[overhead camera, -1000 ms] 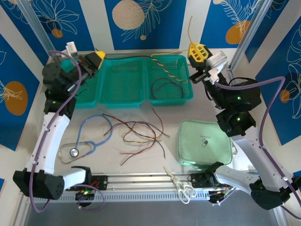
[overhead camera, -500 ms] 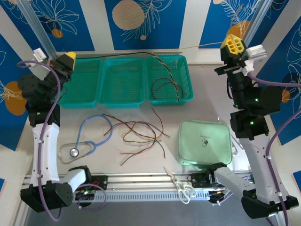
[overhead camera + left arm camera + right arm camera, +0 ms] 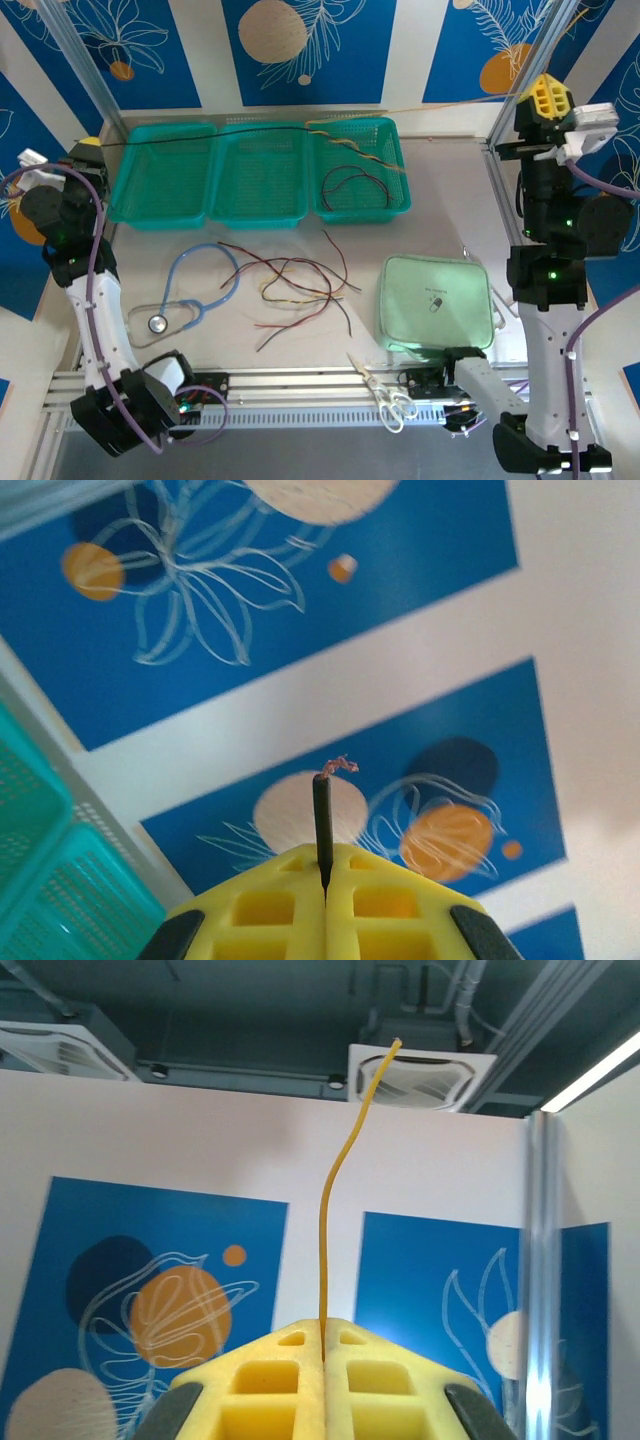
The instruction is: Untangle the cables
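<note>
- Where two cables twist together over the right basket at 12 o'clock, the black cable runs taut toward 10 o'clock and the yellow cable toward 2 o'clock.
- More cables, red, black and tan, lie loosely curled mid-table, and a red-and-black loop sits in the right basket.
- Left gripper, raised at 10 o'clock, is clamped fully shut on the black cable. Its wrist view shows the frayed copper tip poking just past the yellow fingers.
- Right gripper, raised at 2 o'clock, is likewise pinched tight on the yellow cable, with a long free end standing beyond the fingers.
- On the table, a stethoscope lies at 8 o'clock, a pouch at 4 o'clock and scissors at 6 o'clock.
</note>
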`<state>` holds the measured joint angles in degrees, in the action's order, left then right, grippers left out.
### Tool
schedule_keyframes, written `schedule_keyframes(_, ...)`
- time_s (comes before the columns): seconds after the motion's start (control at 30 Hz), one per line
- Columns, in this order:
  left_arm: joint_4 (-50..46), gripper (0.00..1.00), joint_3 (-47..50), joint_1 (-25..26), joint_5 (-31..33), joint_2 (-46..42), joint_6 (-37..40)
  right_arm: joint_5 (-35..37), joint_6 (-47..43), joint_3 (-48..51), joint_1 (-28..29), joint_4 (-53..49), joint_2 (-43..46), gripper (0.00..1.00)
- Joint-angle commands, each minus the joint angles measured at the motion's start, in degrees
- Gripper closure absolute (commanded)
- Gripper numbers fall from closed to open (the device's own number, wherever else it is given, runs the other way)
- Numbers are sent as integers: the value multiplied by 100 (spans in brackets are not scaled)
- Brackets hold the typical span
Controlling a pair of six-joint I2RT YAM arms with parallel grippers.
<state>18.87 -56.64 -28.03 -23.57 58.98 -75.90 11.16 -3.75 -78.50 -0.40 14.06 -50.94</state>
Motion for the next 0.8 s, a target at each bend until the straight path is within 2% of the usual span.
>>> schedule_keyframes(0.0, 360, 100, 2, -113, 608, 232, 7, 46, 198, -349, -383, 141, -154, 100)
schedule_keyframes(0.13, 285, 100, -12, -141, 589, 584, 181, 25, 275, -683, -957, 165, -399, 100)
schedule_keyframes(0.3, 345, 100, 33, -179, 673, 954, 327, -131, 805, -858, -1670, 218, -595, 100)
schedule_keyframes(0.63, -199, 100, -852, -282, 753, 1724, 834, 211, 832, -1337, -2314, 255, -1130, 100)
schedule_keyframes(0.7, 90, 100, -865, -282, 598, 1854, 700, 100, 1182, -1377, -2475, 208, -1153, 100)
schedule_keyframes(0.77, 324, 100, -939, -228, 431, 1965, 554, -367, 1452, -1443, -2471, 90, -1171, 100)
